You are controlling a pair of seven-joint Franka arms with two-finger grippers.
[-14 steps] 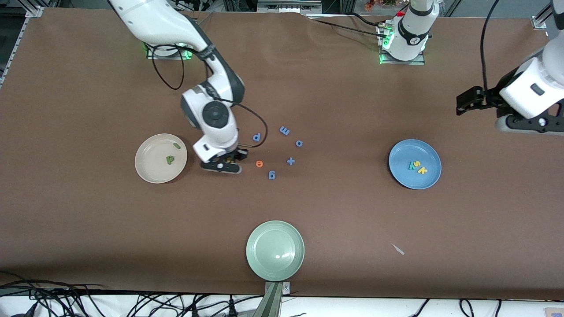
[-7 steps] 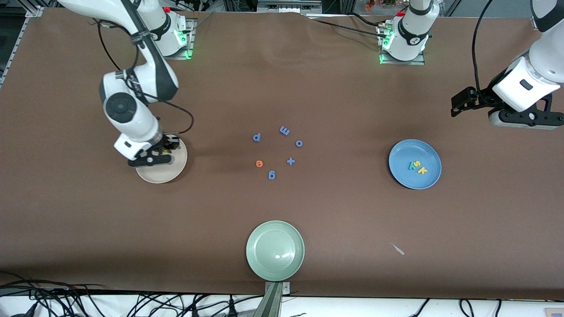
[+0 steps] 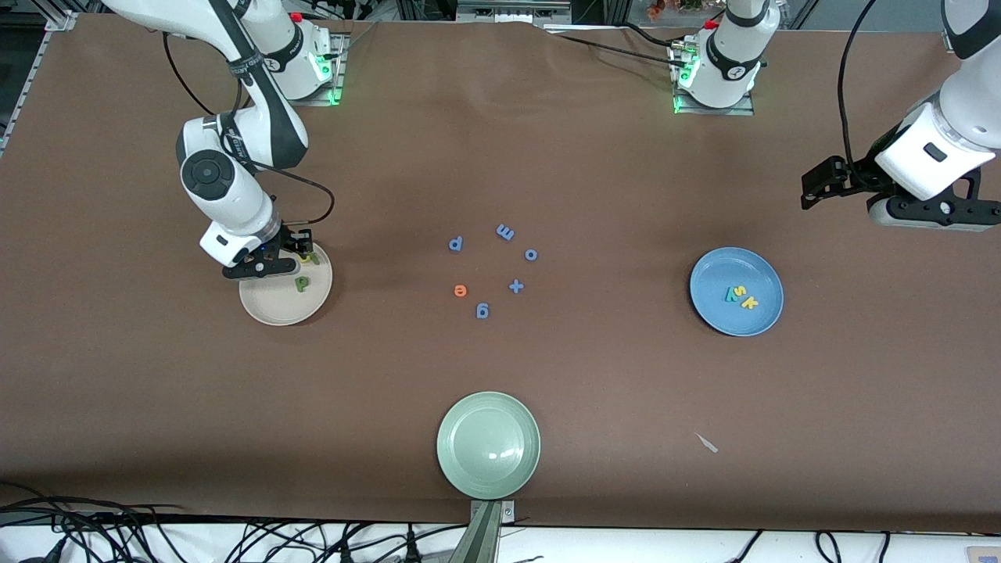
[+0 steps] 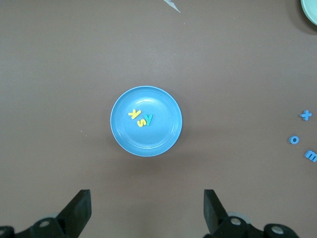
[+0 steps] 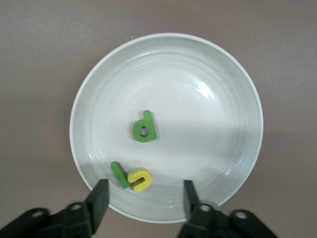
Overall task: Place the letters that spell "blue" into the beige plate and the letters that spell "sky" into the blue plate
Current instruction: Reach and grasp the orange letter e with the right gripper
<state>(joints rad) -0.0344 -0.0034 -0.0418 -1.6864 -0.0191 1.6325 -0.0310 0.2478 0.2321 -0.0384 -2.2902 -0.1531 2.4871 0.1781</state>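
since earlier: a second ago the right gripper (image 3: 270,264) stood beside the beige plate (image 3: 266,309) with its fingers shut; it has crossed to hang over the plate's rim, and the yellow u (image 5: 139,179) has come to lie in the plate.
right gripper: fingers parted, nothing between them; the u lies free below.
beige plate: toward the right arm's end of the table; holds the dark-green b (image 5: 144,127) near its middle, the light-green l (image 5: 119,174) and the yellow u touching each other near the rim.
orange e (image 3: 461,291): on the table among the blue letters (image 3: 504,232), between the two plates.
blue plate (image 3: 762,313): toward the left arm's end; holds the teal y (image 4: 148,119), yellow s (image 4: 141,122) and yellow k (image 4: 133,114) close together.
left gripper (image 4: 147,210): waits, fingers wide apart and empty, above the table beside the blue plate.
pale green plate (image 3: 461,465): nearest the front camera.
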